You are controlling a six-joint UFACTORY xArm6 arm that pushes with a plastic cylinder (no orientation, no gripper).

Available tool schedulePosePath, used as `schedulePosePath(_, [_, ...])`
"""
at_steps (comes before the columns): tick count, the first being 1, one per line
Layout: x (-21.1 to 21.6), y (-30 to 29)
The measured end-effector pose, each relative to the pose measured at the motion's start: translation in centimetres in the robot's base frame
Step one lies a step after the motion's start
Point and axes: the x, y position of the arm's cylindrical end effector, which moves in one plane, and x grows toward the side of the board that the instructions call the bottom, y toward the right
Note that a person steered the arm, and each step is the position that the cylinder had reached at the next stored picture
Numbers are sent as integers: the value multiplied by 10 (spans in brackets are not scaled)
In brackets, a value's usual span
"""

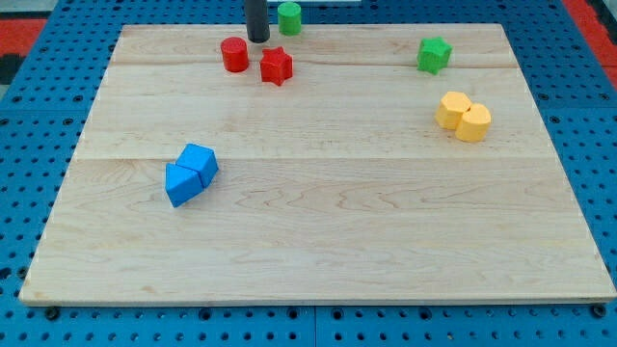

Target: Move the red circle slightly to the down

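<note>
The red circle (234, 54) is a short red cylinder near the view's top, left of centre, on the wooden board (318, 231). A red star (276, 66) sits just to its right, close but apart. My tip (257, 39) stands just above and between the two, a little to the upper right of the red circle, not touching it as far as I can tell.
A green cylinder (289, 16) sits at the board's top edge, right of my tip. A green star (434, 55) is at the upper right. A yellow heart-like block (463, 117) lies below it. A blue block (191, 173) lies at the left of centre.
</note>
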Motion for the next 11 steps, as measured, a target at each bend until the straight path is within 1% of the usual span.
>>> schedulePosePath(1, [-11, 1])
schedulePosePath(4, [-12, 0])
schedulePosePath(5, [-13, -21])
schedulePosePath(6, [-14, -68])
schedulePosePath(7, [0, -84])
schedulePosePath(8, [11, -51])
schedulePosePath(9, [30, -48])
schedulePosePath(11, [33, -48])
